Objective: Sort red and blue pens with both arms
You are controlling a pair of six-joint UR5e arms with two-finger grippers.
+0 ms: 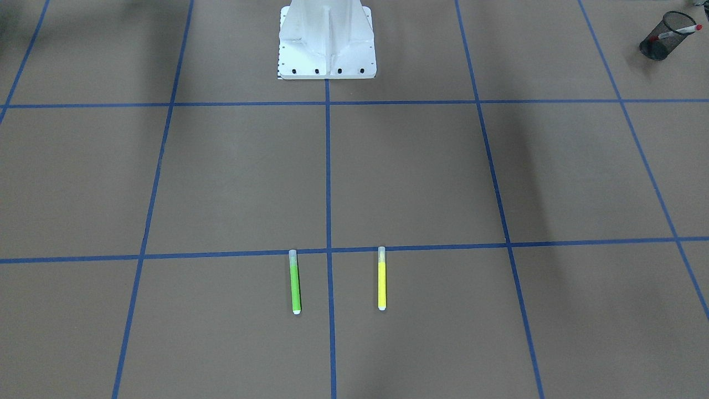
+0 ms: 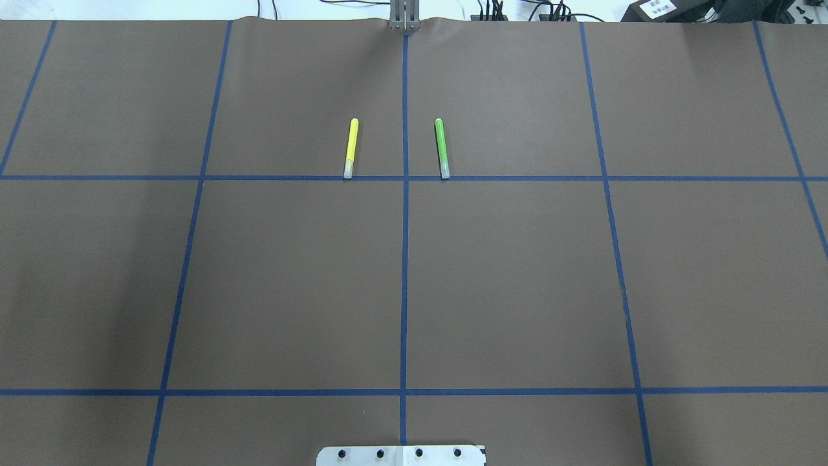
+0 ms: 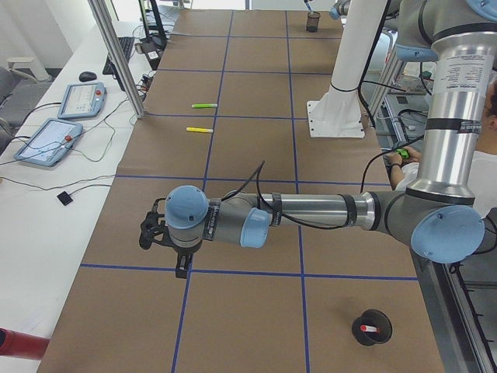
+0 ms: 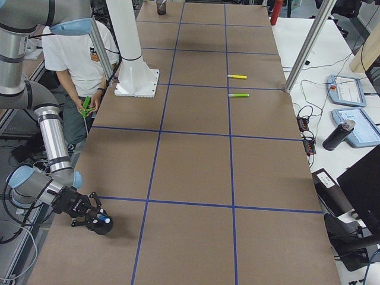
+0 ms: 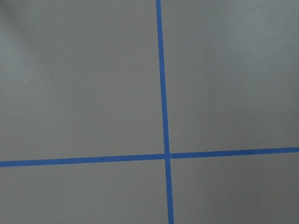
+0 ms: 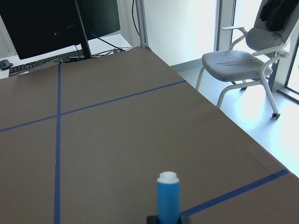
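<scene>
The red pen (image 1: pixel 677 32) leans in a black mesh cup (image 1: pixel 662 37) at the table corner on my left side. It shows again as the red pen (image 3: pixel 370 329) in the cup (image 3: pixel 372 326) in the exterior left view. The blue pen (image 4: pixel 104 219) is held over a second black cup (image 4: pixel 101 224) at the right end. The right gripper (image 4: pixel 88 216) is right beside that cup. In the right wrist view the blue pen (image 6: pixel 168 198) rises from the bottom edge, and the gripper is shut on it. The left gripper (image 3: pixel 159 237) hovers over bare table, state unclear.
A green highlighter (image 2: pixel 442 147) and a yellow highlighter (image 2: pixel 350 147) lie parallel on the far middle of the table (image 2: pixel 517 272), either side of the centre tape line. A seated person (image 4: pixel 80 65) is behind the white robot base (image 4: pixel 136 77). Tablets and cables line the far edge.
</scene>
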